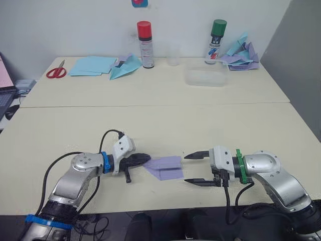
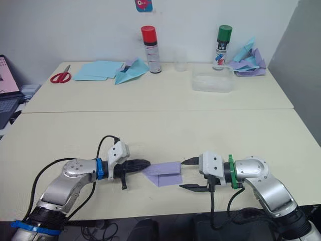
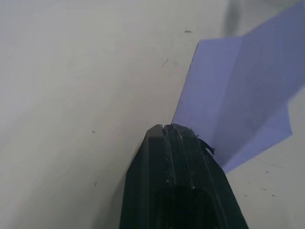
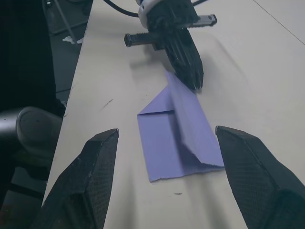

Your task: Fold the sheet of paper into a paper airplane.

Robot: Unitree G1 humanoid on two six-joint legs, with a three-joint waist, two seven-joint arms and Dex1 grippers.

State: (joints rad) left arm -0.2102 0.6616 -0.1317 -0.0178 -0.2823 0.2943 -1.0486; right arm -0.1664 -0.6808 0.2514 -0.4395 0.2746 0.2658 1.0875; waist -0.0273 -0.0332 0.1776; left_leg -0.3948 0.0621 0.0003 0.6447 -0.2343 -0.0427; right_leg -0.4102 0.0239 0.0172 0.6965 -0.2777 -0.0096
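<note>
Lavender paper, partly folded into a pointed airplane shape, lay with one long side raised on the cream tabletop near its front edge, between the two grippers. Pointed nose aimed toward 9 o'clock; square tail end toward 3 o'clock. Judged roughly midway through folding: nose flaps turned in, wings not yet formed.

Left gripper, black two-fingered, sat at 9 o'clock of the paper, fingers pressed together with no gap visible between them, tips touching the nose. Likely pinning or pinching the point so the paper would not slide during creasing. Could not tell whether paper was caught between the fingers or merely pressed beneath them; not enough to call it a grip.

Right gripper, black two-fingered, hung at 3 o'clock of the paper, fingers spread wide, apart from the tail edge and holding nothing. Probably lined up to close on the tail or press a fold.

Far bench, 12 o'clock: red-capped spray can, green-capped spray can, clear plastic tray, pale blue sheets, pale blue paper plane, red-handled scissors, heap of blue and purple planes.

Underside of the lavender paper hidden. Depth of its creases hard to make out. Laptop at 9 o'clock cut off by the frame edge.
</note>
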